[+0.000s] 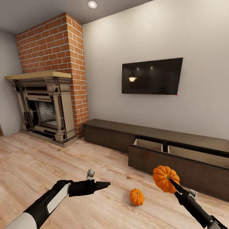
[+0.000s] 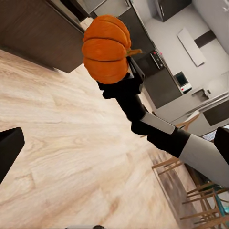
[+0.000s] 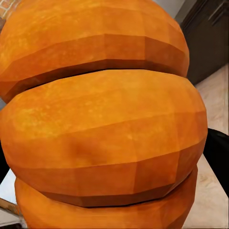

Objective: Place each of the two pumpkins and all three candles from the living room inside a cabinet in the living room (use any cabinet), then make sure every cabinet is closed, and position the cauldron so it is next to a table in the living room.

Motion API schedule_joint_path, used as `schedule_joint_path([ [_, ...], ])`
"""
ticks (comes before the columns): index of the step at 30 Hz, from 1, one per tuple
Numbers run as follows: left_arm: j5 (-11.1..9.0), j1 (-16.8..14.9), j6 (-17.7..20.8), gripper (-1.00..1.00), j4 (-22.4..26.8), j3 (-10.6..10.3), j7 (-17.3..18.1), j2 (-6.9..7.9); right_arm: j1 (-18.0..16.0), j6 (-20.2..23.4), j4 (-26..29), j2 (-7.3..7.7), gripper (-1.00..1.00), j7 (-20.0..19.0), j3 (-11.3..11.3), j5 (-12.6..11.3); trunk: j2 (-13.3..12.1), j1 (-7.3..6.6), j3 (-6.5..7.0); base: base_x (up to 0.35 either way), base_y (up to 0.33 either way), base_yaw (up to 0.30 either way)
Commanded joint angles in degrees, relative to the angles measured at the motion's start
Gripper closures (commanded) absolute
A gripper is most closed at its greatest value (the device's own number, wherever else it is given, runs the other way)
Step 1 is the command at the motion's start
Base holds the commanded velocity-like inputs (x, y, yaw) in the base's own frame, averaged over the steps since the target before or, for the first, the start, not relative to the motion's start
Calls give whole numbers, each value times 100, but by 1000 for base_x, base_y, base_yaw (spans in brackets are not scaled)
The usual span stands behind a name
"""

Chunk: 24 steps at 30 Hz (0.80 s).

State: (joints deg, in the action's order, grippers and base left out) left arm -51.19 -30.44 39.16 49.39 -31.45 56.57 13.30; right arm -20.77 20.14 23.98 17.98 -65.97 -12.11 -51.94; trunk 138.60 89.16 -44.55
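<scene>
Living room, wood floor (image 1: 38, 159); long dark cabinet (image 1: 127, 133) along wall, its drawer (image 1: 178, 159) pulled open. Right end effector (image 1: 170, 180) clamped on one pumpkin (image 1: 163, 178), held in air near the open drawer. Second pumpkin (image 1: 136, 196) on floor between arms. Left end effector (image 1: 103, 184) empty, fingers wide apart.

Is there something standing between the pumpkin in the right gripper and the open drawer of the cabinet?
Nothing visible does. The right gripper holds the pumpkin above bare wooden floor, in front of the cabinet, whose open drawer shows a tan interior. The second pumpkin lies on the floor, off that path.
</scene>
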Motion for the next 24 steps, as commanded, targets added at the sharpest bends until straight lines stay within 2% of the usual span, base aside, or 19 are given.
schedule_joint_path([
  [1,-50,-6,39,-100,0,-19,-4,6,-4,58,11,-8,100,62,-4,-33,-38,-24,5,0,0,0],
  [6,-50,-6,39,-100,0,-19,-4,6,-4,56,248,-42,100,845,17,-31,-239,-134,63,0,0,0],
  [9,-49,-6,39,-100,0,-19,-5,6,-1,58,351,-44,100,1041,22,-28,-359,-200,96,0,0,0],
  [24,-49,-6,39,-100,0,-19,-16,6,1,57,422,-43,100,1446,23,-26,-961,-529,257,0,0,0],
])
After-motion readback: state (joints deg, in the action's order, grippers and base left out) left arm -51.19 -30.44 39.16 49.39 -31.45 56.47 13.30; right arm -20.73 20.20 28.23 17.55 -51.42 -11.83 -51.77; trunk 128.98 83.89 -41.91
